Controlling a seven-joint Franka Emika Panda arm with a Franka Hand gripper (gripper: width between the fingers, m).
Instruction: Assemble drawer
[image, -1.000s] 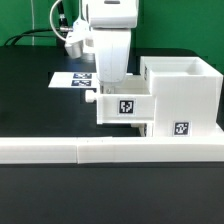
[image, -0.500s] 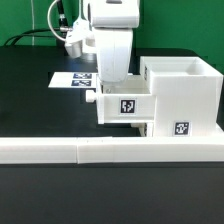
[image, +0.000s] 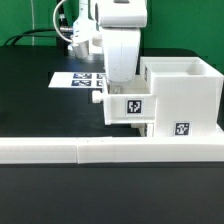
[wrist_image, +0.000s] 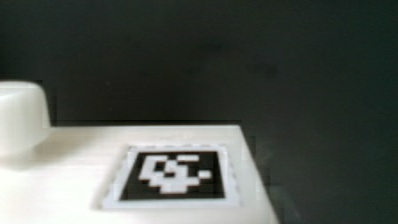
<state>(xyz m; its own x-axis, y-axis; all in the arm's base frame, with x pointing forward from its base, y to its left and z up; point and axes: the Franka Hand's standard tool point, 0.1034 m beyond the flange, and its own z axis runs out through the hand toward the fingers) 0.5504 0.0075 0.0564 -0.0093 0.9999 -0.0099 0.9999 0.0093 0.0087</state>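
Note:
The white casing (image: 186, 92) stands at the exterior view's right. The upper tray (image: 118, 110), with a square tag on its front and a small knob (image: 97, 98), sticks out of the casing toward the exterior view's left. The lower tray (image: 180, 129) sits pushed in below it, its tag showing. My gripper (image: 122, 88) reaches down onto the upper tray, and its fingertips are hidden behind the tray's front wall. In the wrist view the tray's white surface (wrist_image: 71, 160) and its tag (wrist_image: 175, 172) fill the near part, with a rounded white lump (wrist_image: 18, 118) beside them. No finger shows there.
The long low white border wall (image: 100, 151) runs across the front of the black table (image: 30, 100). The marker board (image: 78, 79) lies flat behind the arm. Cables hang at the back.
The arm and the upper tray have moved together toward the exterior view's right, and the tray now sits a little deeper in the casing.

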